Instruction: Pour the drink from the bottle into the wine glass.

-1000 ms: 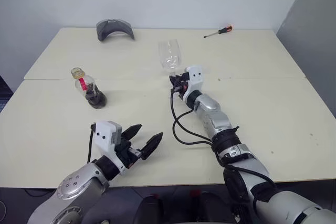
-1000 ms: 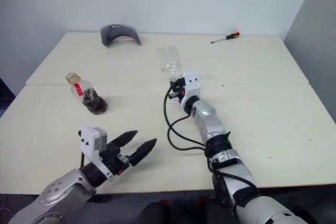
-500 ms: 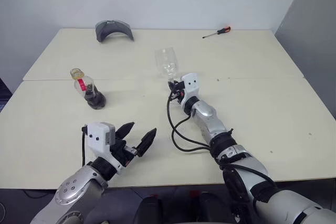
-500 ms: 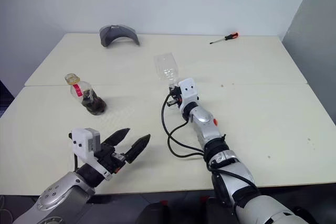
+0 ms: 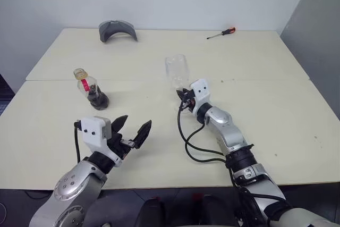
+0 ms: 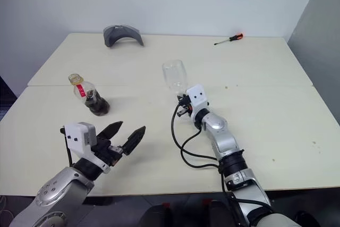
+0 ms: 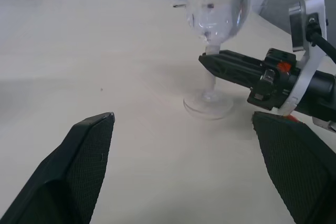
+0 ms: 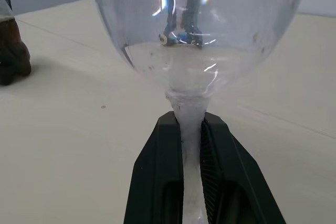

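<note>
The wine glass (image 5: 177,70) is clear and holds no liquid. It stands nearly upright at mid-table, with its foot (image 7: 208,104) down at the tabletop. My right gripper (image 5: 183,93) is shut on its thin stem (image 8: 188,113), just under the bowl. The bottle (image 5: 91,86) stands apart at the left, with a yellowish top, a red label strip and the dark drink (image 5: 98,98) in its lower part. My left gripper (image 5: 130,131) hovers open over the near table, holding nothing. It is nearer to me than the bottle and left of the glass.
A grey curved object (image 5: 118,29) lies at the back left. A red-handled screwdriver (image 5: 220,33) lies at the back right. A black cable (image 5: 192,143) loops from my right wrist down onto the table. A seam (image 5: 265,80) crosses the tabletop.
My right gripper has drawn the wine glass nearer and slightly right, and the glass now stands more upright. My left gripper has shifted a little to the left, still open.
</note>
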Controlling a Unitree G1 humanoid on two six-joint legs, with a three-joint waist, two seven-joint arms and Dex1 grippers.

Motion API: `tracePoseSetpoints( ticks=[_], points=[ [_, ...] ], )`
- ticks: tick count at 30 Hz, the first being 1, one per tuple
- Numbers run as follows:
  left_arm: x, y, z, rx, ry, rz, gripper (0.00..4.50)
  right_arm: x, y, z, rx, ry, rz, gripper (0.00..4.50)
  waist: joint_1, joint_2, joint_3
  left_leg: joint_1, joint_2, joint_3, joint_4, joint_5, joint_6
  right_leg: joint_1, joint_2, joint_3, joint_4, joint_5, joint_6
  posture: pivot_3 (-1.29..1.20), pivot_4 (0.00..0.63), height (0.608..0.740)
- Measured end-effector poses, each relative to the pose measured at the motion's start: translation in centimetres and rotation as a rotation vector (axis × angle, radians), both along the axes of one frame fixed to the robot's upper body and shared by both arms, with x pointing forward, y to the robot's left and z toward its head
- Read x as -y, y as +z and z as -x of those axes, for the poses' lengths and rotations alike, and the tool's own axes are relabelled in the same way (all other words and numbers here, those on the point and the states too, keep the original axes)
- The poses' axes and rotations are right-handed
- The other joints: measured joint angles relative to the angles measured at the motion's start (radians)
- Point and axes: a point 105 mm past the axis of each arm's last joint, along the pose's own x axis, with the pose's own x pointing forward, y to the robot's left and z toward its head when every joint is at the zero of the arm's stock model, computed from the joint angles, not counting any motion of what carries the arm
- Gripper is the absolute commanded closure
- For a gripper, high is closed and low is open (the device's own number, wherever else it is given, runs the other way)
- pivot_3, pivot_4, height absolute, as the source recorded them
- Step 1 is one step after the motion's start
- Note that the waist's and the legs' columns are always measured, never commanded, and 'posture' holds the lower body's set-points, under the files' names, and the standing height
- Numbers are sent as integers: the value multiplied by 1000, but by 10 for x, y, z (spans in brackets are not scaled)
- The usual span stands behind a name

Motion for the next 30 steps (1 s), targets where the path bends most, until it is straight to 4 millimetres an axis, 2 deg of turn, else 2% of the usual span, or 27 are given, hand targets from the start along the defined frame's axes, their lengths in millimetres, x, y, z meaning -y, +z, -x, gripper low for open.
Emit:
tracePoseSetpoints(
  ticks=[17,30],
  points=[
    [-1,-3,-2,-16,-23,-10,0,10,-4,11,-49,8,42,4336,2,0,0,0,0,0,0,0,0,0,0,0,0,0,0,0,150,740],
    [0,-13,3,-49,-57,-7,0,-38,11,1,-25,75,-43,4336,-11,1,2,-1,1,0,-1,0,0,-2,2,0,-1,0,0,0,150,740]
  ],
)
